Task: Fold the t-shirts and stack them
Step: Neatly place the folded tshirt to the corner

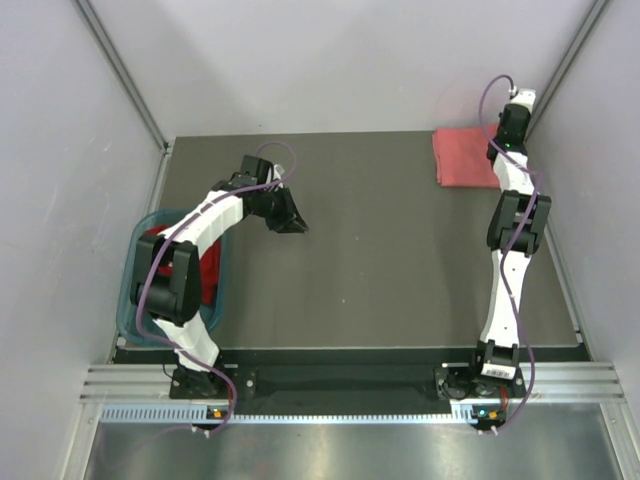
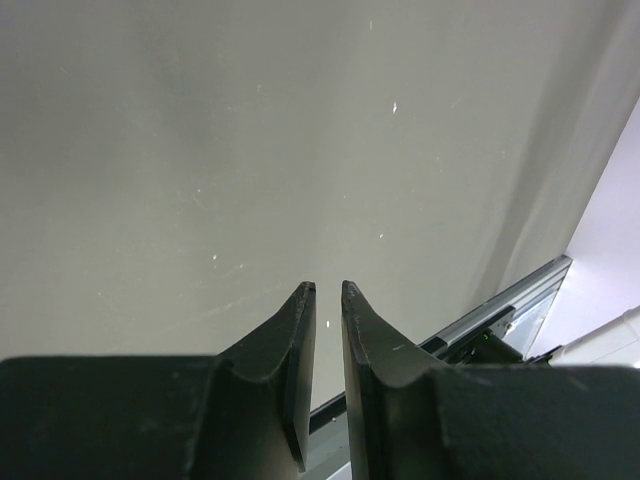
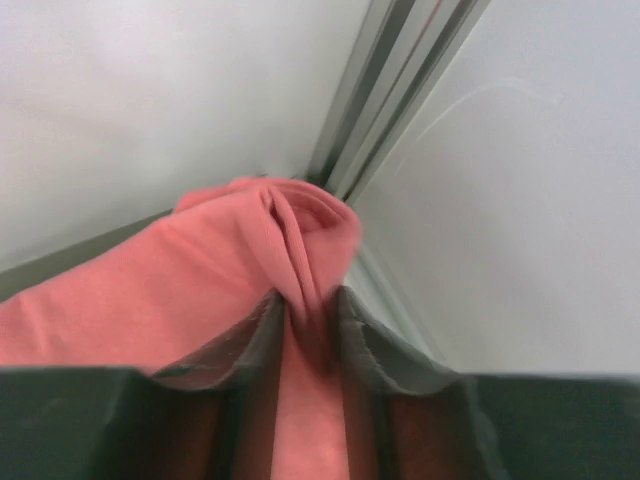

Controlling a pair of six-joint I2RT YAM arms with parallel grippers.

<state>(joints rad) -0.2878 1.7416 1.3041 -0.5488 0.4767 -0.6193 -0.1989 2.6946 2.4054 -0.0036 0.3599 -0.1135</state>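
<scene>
Two t-shirts, well apart. Lying folded at the far right corner of the worktop point(image 1: 400, 270): the salmon-pink t-shirt point(image 1: 460, 158), its right side hidden under the right arm's forearm in the top view. Bunched inside the teal basket point(image 1: 127, 290) at the left edge, toward the near corner: the deep red t-shirt point(image 1: 209, 272), partly covered by the left arm's elbow and cable.

At the far right corner, right gripper point(image 3: 305, 300) clamped on a raised fold of the salmon-pink cloth, fingers pressing it from both sides, a puckered lump bulging just past the tips. Close behind the lump, a metal corner post point(image 3: 385, 110) between two pale walls.

Left of centre, toward the far edge, left gripper point(image 1: 292, 218) above bare worktop, touching nothing. Fingers a narrow slit apart, nothing between them. Beyond the tips in the wrist view, only plain surface and a strip of aluminium rail point(image 2: 500, 305) at lower right.
</scene>
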